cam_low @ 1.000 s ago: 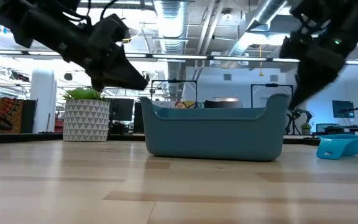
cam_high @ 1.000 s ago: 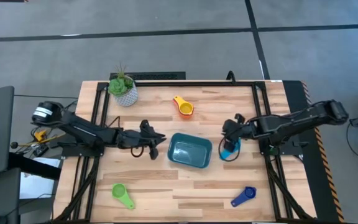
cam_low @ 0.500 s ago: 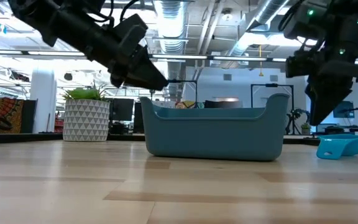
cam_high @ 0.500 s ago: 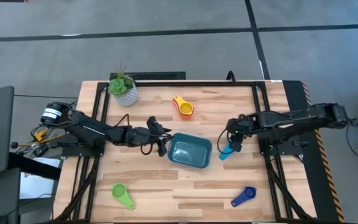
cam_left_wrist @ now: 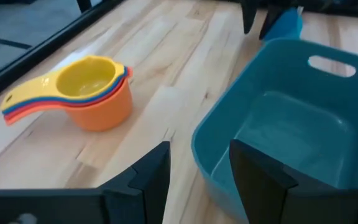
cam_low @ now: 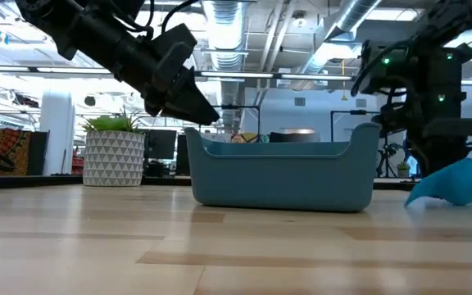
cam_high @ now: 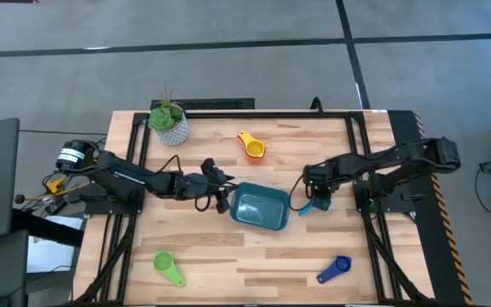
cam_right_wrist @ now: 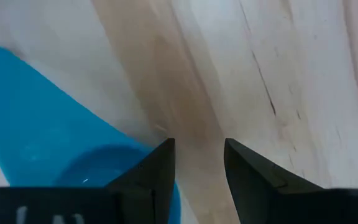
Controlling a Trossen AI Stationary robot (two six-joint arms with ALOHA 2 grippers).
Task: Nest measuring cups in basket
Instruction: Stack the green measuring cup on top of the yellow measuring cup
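Note:
The teal basket (cam_high: 260, 207) sits mid-table. My left gripper (cam_high: 221, 195) hovers open at the basket's left rim (cam_left_wrist: 199, 132), fingers pointing slightly downward, touching nothing. A light blue measuring cup (cam_high: 303, 205) lies right of the basket, tipped up (cam_low: 453, 182). My right gripper (cam_high: 318, 199) stands open over it, pointing down. A nested stack with a yellow cup on top and an orange one at the bottom (cam_left_wrist: 95, 93) rests on its base at the far side. A green cup (cam_high: 167, 267) and a dark blue cup (cam_high: 334, 269) lie near the front edge. My right gripper comes from above and meets the light blue cup's bowl (cam_right_wrist: 114, 163) with the outer side of one finger (cam_right_wrist: 157, 171); the other finger stands over bare wood. The cup is tilted, its handle end (cam_low: 410, 201) down on the table and its bowl raised.
A white patterned pot with a green plant (cam_high: 170, 121) stands at the far left corner. Black frame rails (cam_high: 361, 153) run along the table's left, right and far edges. Bare wood lies in front of the basket.
My left gripper has gone toward the basket and halted at its left rim. My right gripper has sunk, tipped to point down and shifted away from the basket. The light blue cup, which lay level, now stands tipped with its handle end down.

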